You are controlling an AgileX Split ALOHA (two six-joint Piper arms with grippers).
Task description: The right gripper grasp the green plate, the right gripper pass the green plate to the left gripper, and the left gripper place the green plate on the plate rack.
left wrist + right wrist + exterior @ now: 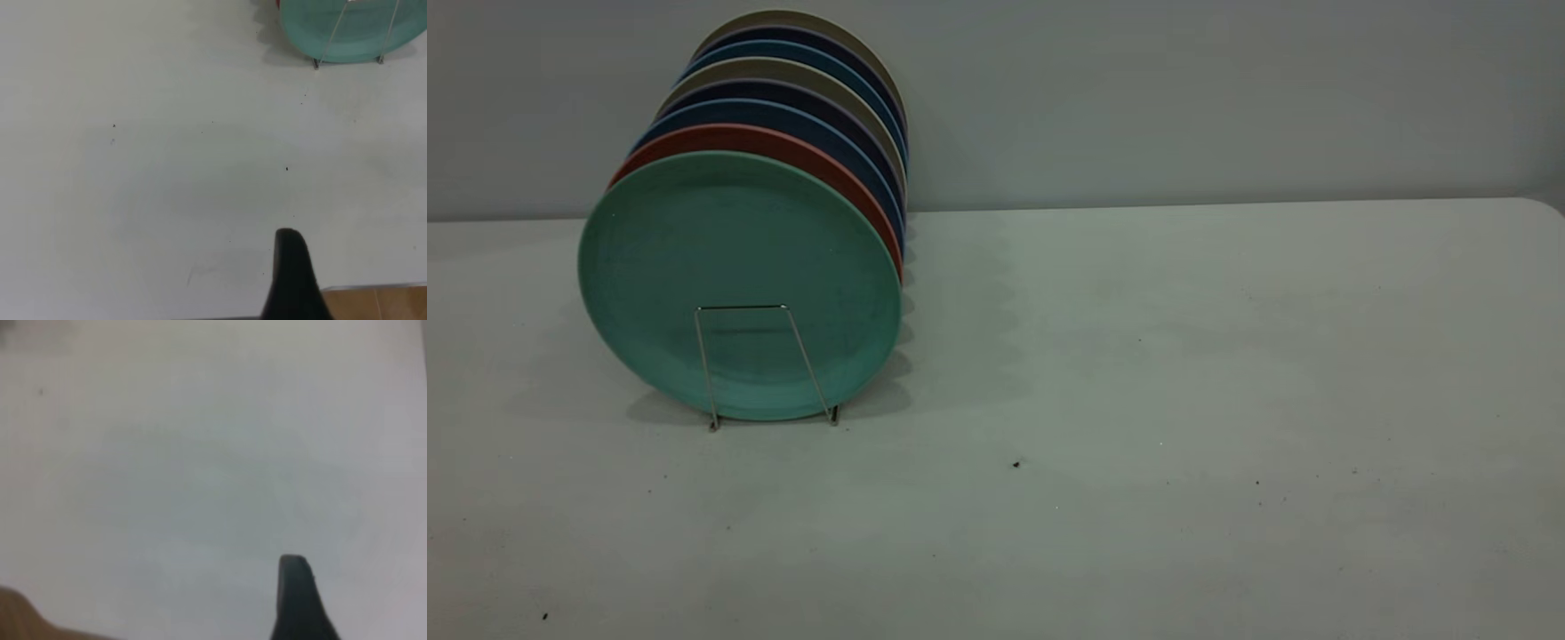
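Teal-green plate, salmon-red plate behind, then navy, beige and blue plates; silver wire rack; pale grey tabletop.

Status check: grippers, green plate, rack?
Left gripper and right gripper over bare table, holding nothing. Green plate upright, frontmost in plate rack. Nothing in the way.

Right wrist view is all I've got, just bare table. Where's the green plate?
Observer: The green plate stands upright in the front slot of the plate rack, on the left-arm side of the table.
Operator: Anything behind it?
Observer: A red plate, then a row of blue and beige plates.
Operator: Is the left gripper near it?
Observer: No, the left gripper is apart from it, over bare table.
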